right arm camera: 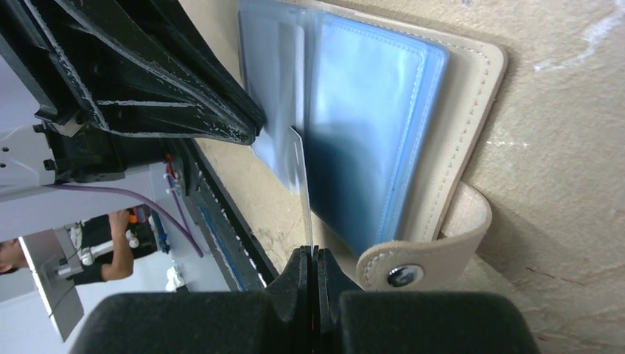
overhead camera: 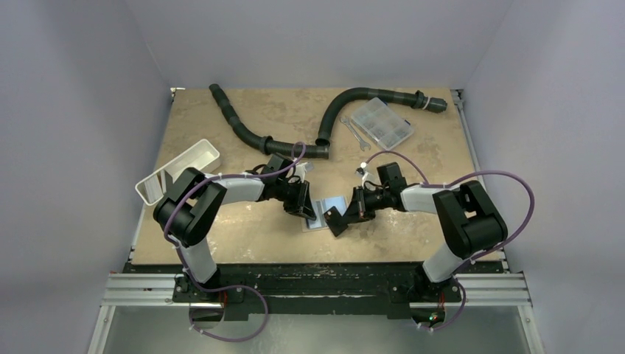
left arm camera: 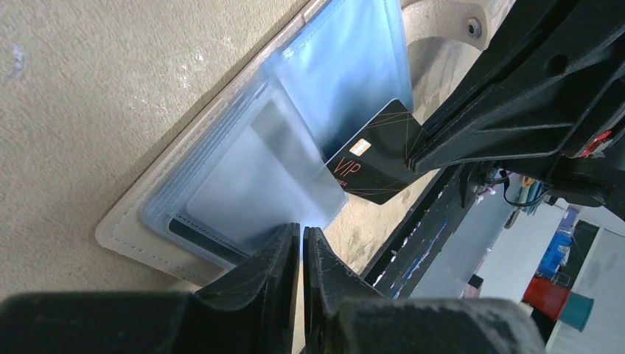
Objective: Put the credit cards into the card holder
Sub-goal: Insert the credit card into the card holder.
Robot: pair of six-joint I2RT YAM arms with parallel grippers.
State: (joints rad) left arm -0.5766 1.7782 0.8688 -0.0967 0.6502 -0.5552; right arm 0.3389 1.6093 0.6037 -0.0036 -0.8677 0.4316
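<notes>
The right claw (right arm camera: 311, 259) is pinched tight on a black credit card (left arm camera: 372, 158), held edge-on just ahead of its tips over the open card holder (right arm camera: 475, 81). The left claw (left arm camera: 302, 237) stands nearly closed at the corner of a clear sleeve (left arm camera: 258, 177); whether it grips, I cannot tell.

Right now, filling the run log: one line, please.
right gripper: shut on card; card: at wallet sleeve; left gripper: by sleeve edge
</notes>
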